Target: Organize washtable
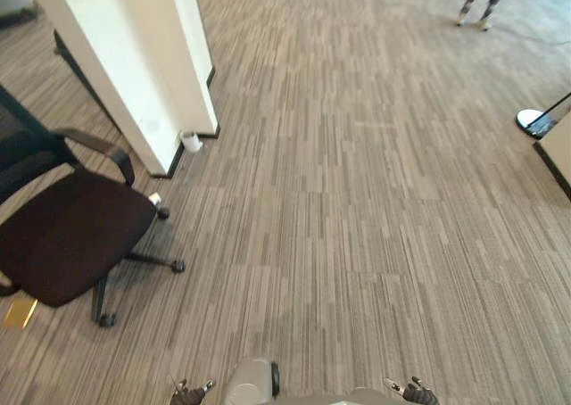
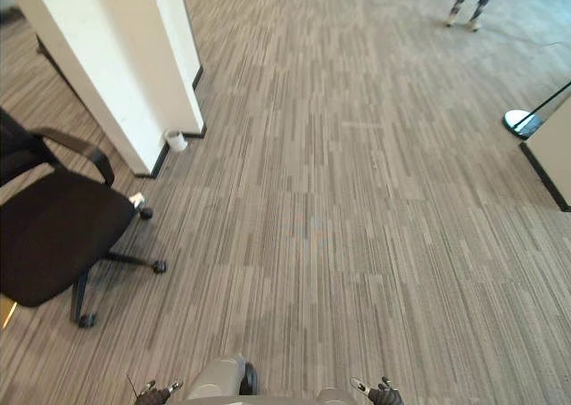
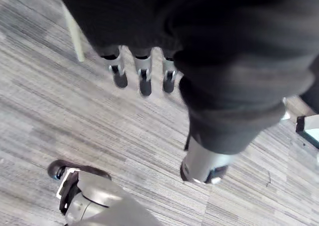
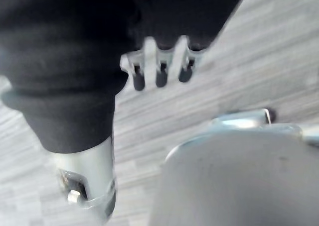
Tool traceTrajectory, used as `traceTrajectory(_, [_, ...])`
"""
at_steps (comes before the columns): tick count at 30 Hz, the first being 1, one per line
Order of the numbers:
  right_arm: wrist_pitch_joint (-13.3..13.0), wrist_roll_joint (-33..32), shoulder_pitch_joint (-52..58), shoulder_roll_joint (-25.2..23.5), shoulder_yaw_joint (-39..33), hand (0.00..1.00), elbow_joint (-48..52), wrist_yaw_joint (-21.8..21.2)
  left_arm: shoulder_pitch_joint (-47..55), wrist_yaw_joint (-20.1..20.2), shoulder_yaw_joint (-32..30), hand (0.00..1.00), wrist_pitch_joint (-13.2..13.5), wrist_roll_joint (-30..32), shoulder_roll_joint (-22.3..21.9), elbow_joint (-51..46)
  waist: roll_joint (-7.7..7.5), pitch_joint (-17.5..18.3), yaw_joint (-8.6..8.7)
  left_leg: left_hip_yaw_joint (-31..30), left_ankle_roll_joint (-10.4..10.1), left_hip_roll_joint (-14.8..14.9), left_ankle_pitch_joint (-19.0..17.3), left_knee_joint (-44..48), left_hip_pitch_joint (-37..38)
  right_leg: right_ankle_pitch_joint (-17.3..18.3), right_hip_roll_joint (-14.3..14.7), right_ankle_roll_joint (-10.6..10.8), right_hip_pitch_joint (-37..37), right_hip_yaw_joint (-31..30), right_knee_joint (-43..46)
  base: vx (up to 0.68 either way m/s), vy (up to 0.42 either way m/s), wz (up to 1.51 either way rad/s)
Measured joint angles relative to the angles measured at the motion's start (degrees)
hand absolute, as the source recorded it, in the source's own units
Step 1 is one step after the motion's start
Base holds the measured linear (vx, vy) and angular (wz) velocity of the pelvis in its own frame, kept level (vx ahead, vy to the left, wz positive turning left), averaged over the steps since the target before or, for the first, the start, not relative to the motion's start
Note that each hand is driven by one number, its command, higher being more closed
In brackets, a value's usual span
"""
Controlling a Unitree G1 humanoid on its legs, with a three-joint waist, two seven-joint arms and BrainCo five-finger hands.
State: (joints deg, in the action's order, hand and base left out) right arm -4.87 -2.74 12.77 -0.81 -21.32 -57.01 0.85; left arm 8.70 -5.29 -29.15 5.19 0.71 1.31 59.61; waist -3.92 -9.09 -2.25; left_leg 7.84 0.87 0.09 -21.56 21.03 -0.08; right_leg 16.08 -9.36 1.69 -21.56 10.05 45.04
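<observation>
left robot hand [image 3: 144, 79] and right robot hand [image 4: 160, 71] hang with fingers straight and apart, holding nothing. Ahead: carpet floor [image 1: 357, 200], office chair [image 1: 71, 235], white pillar [image 1: 134, 57]. Can't tell where the washtable is, so no call on weight or grip spots.

left hand [image 3: 144, 74]: fingers relaxed, above carpet [image 1: 357, 200] | right hand [image 4: 160, 72]: fingers relaxed, above carpet
</observation>
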Motion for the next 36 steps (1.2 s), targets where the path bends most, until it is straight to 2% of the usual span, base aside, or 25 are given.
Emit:
traceTrajectory(1, [0.0,0.0,-0.1,0.0,-0.1,0.0,-0.2,0.0,-0.5,0.0,-0.2,0.0,0.0,0.0,-0.3,0.2,0.53,0.1,-0.04,-0.5,-0.4,0.0,0.3,-0.6,0.9,-0.8,1.6,0.3,-1.2,0.5,-8.0,0.37,0.081,0.12])
traceTrajectory(4, [1.0,-0.1,0.8,1.0,-0.4,0.0,-0.9,0.1,-0.8,-0.2,-1.3,0.0,-0.1,0.3,-1.3,0.6,2.13,0.7,-0.04,-2.1,0.3,-0.4,-0.2,-3.9,5.6,-8.9,5.6,0.3,-1.6,-5.0,-28.0,0.48,0.052,0.3])
traceTrajectory(6, [1.3,-0.2,1.0,1.0,-0.5,0.0,-0.9,0.1,-1.5,-0.2,-3.0,0.0,0.1,0.3,-2.6,0.2,2.82,1.2,1.82,-4.8,-1.6,0.2,-1.2,-7.3,10.4,-11.3,5.2,-1.2,-1.7,-4.0,-28.2,0.79,-0.093,0.86])
traceTrajectory(7, [1.4,-0.1,1.6,1.6,-0.2,0.0,-0.7,0.0,-0.8,-0.1,-2.9,0.0,0.1,0.4,-3.4,0.5,4.48,3.4,2.65,-6.3,-2.9,2.1,-1.9,-7.5,13.1,-13.3,6.4,-2.8,-2.0,-1.9,-25.5,0.94,-0.194,0.84])
traceTrajectory(8, [1.3,0.0,1.7,2.0,0.0,0.0,-0.9,0.1,-0.8,-0.1,-3.1,0.0,0.1,0.3,-3.8,0.7,4.71,4.8,3.11,-7.7,-3.5,3.4,-2.3,0.1,12.0,-18.0,8.0,-2.6,-1.2,-2.9,-22.9,0.82,-0.168,0.52])
traceTrajectory(9, [1.4,0.1,1.8,3.0,-0.1,0.0,-0.9,-0.2,-0.9,-0.2,-3.1,0.0,0.0,0.2,-4.5,0.6,6.26,5.3,2.6,-7.8,-3.7,4.7,-2.0,5.3,10.7,-16.8,9.0,-3.0,-0.3,-2.3,-21.8,0.65,-0.133,0.1])
traceTrajectory(10, [1.3,0.0,1.1,3.8,0.8,0.0,-0.4,-0.2,-1.2,-0.1,-4.2,0.0,0.0,0.2,-5.0,0.5,7.41,5.3,2.39,-7.5,-4.6,6.0,1.8,15.5,6.5,-14.2,10.2,-4.0,1.4,-1.6,-19.8,0.6,-0.174,-0.17])
traceTrajectory(11, [1.0,0.0,0.7,3.8,1.5,0.0,0.2,0.0,-1.6,-0.1,-5.4,0.0,0.1,0.0,-5.6,0.1,7.35,5.1,2.31,-7.0,-3.0,6.4,10.5,26.0,1.9,-10.9,10.8,-4.5,3.1,-1.0,-18.7,0.72,-0.242,-0.32])
traceTrajectory(12, [0.8,0.0,0.7,4.5,1.9,0.0,1.1,-0.2,-1.8,-0.2,-5.7,0.0,0.0,-0.2,-6.4,-0.6,7.5,4.8,1.11,-4.9,-1.4,8.8,30.0,36.4,-2.9,-8.6,12.1,-5.9,7.8,-2.6,-20.0,0.71,-0.224,-0.51])
traceTrajectory(13, [1.0,0.0,0.1,4.9,2.1,0.0,1.1,0.1,-1.7,-0.2,-5.6,0.0,0.1,-0.3,-6.4,-1.2,7.67,4.2,-0.09,-4.9,-0.8,9.8,29.6,43.8,-6.4,-7.3,13.2,-6.8,11.4,-4.0,-21.9,0.7,-0.127,-0.64])
traceTrajectory(14, [1.0,0.0,0.0,5.2,2.2,0.0,0.9,0.3,-1.8,-0.2,-5.2,0.0,0.2,-0.4,-6.6,-1.9,8.12,3.8,-0.43,-5.8,-0.1,9.5,24.9,49.1,-10.8,-6.2,14.0,-7.4,15.0,-4.8,-23.5,0.83,-0.081,-0.69])
traceTrajectory(15, [1.3,0.0,-0.9,5.3,3.0,0.0,-0.1,0.3,-1.3,-0.1,-5.1,0.0,0.3,-0.3,-6.3,-2.5,7.43,3.4,-1.47,-6.3,-0.6,6.6,19.0,50.3,-16.9,-4.0,14.1,-7.7,20.8,-6.9,-26.2,0.8,-0.087,-0.56])
traceTrajectory(17, [1.6,0.1,-1.5,5.3,4.5,0.0,-0.2,0.3,-0.1,-0.1,-4.1,0.0,0.4,-0.3,-6.3,-3.4,6.42,3.2,-2.49,-5.9,-1.7,4.3,15.6,44.0,-22.1,-1.7,13.8,-7.3,25.4,-8.5,-28.7,0.64,-0.062,-0.54])
traceTrajectory(18, [1.6,0.1,-2.7,5.5,6.7,0.0,0.0,0.2,1.1,-0.1,-4.1,0.0,0.3,-0.3,-6.1,-3.7,5.64,3.4,-3.52,-4.5,-3.1,2.6,13.9,31.4,-25.2,1.2,13.8,-6.7,28.6,-10.0,-29.3,0.79,-0.026,-0.49])
traceTrajectory(20, [1.6,0.2,-4.4,5.5,9.3,0.0,0.0,0.1,2.1,-0.1,-4.1,0.0,0.2,-0.6,-6.1,-3.7,5.08,3.4,-3.91,-4.2,-3.2,1.5,14.0,17.8,-27.2,4.4,14.0,-6.3,31.6,-11.2,-29.3,0.71,0.021,-0.43])
traceTrajectory(22, [1.4,1.3,-6.4,4.5,13.6,0.0,-0.1,-0.1,4.1,-0.1,-4.1,0.0,0.0,-0.7,-5.4,-3.8,3.46,3.8,-6.02,-2.8,-2.7,0.8,14.9,4.5,-28.0,8.6,13.1,-5.6,36.2,-14.3,-30.4,0.75,0.129,-0.75])
traceTrajectory(23, [1.4,1.7,-6.6,3.0,14.7,0.0,-0.2,-0.5,5.0,-0.1,-4.2,0.0,-0.1,-1.1,-4.7,-3.7,0.76,4.6,-7.61,-0.5,-0.2,-0.1,20.3,5.7,-27.8,9.8,10.9,-4.2,38.4,-16.3,-30.9,0.89,0.18,-0.66])
traceTrajectory(24, [1.4,2.1,-6.6,1.8,14.5,0.0,-0.3,-1.0,5.5,-0.1,-4.3,0.0,0.0,-1.1,-4.0,-3.3,-0.06,5.7,-8.25,0.7,3.4,-1.0,21.5,6.5,-27.3,9.9,9.7,-3.8,38.2,-17.1,-29.5,0.96,0.188,-0.36])
traceTrajectory(25, [1.4,3.4,-7.2,-0.1,13.2,0.0,-0.6,-1.6,5.1,0.0,-4.3,0.0,0.0,-1.1,-2.9,-2.6,-2.45,5.9,-8.03,2.1,5.3,-2.2,18.2,10.0,-27.2,8.6,8.1,-1.7,37.2,-18.2,-23.9,0.97,0.194,0.06])
traceTrajectory(27, [1.3,4.0,-7.3,-1.8,7.7,0.0,-0.7,-2.4,5.0,-0.1,-4.3,0.0,0.1,-1.3,-2.4,-2.2,-3.03,5.7,-8.02,2.7,7.2,-3.2,13.9,14.3,-24.7,-1.1,8.7,0.1,34.3,-18.5,-11.5,1.0,0.238,0.22])
traceTrajectory(28, [1.1,4.0,-6.2,-2.4,4.4,0.0,-1.1,-2.3,5.3,-0.1,-4.1,0.0,0.0,-1.9,-1.8,-2.1,-3.33,5.5,-7.8,1.1,8.7,-6.1,9.3,10.2,-18.0,-13.0,9.1,6.5,30.6,-18.5,1.4,0.93,0.204,0.47])
traceTrajectory(29, [0.9,4.0,-5.8,-1.8,3.8,0.0,-1.3,-2.3,5.3,0.0,-2.7,0.0,0.0,-2.3,-0.5,-1.4,-4.69,5.2,-6.25,-1.0,7.5,-8.1,7.0,9.2,-13.2,-19.0,9.6,12.9,24.3,-18.9,20.3,0.87,0.16,0.61])
traceTrajectory(32, [0.4,2.4,-3.4,-0.4,2.5,0.0,0.7,-2.6,4.8,0.0,0.7,0.0,-0.6,-2.2,1.2,2.0,-1.89,4.0,-3.14,-6.0,8.2,-9.0,4.4,7.7,-1.9,-17.1,9.3,13.0,8.7,-15.5,51.1,0.58,0.021,0.64])
traceTrajectory(34, [-0.5,2.2,-3.2,0.8,1.4,0.0,2.1,-2.3,4.6,0.4,2.7,0.0,-0.7,-2.1,1.3,2.8,0.41,4.1,-0.79,-10.6,7.9,-6.5,4.2,5.9,3.6,-15.7,9.0,11.0,1.7,-12.4,52.5,0.53,-0.046,1.0])
traceTrajectory(36, [-0.5,2.2,-2.2,1.2,1.3,0.0,2.5,-2.3,3.4,0.8,2.7,0.0,-0.8,-2.1,0.6,1.5,1.36,3.8,-0.26,-13.2,6.0,-3.8,3.5,2.8,8.3,-14.0,8.0,10.9,-3.8,-11.7,44.3,0.6,-0.07,1.08])
